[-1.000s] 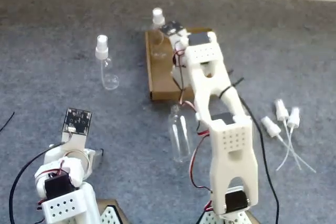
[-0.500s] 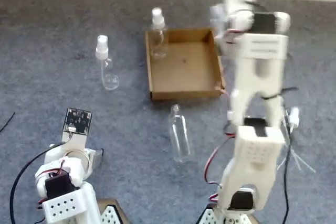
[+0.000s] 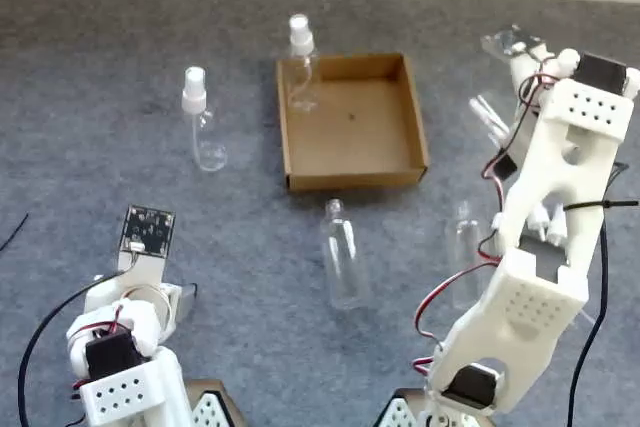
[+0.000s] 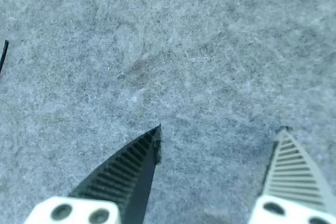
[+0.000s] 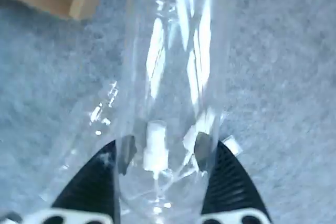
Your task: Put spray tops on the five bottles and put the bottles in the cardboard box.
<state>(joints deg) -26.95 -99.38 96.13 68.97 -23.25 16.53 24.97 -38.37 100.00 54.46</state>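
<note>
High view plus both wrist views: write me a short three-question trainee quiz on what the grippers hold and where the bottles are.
1. True or false: the left gripper holds a spray top.
2. How many bottles stand inside the cardboard box? A) none B) one C) three
3. Fill in: the right gripper has its fingers shut on a clear ____.

Key:
1. False. Its fingers are open over bare carpet.
2. B. The capped bottle stands in a far corner of the box.
3. bottle
</note>
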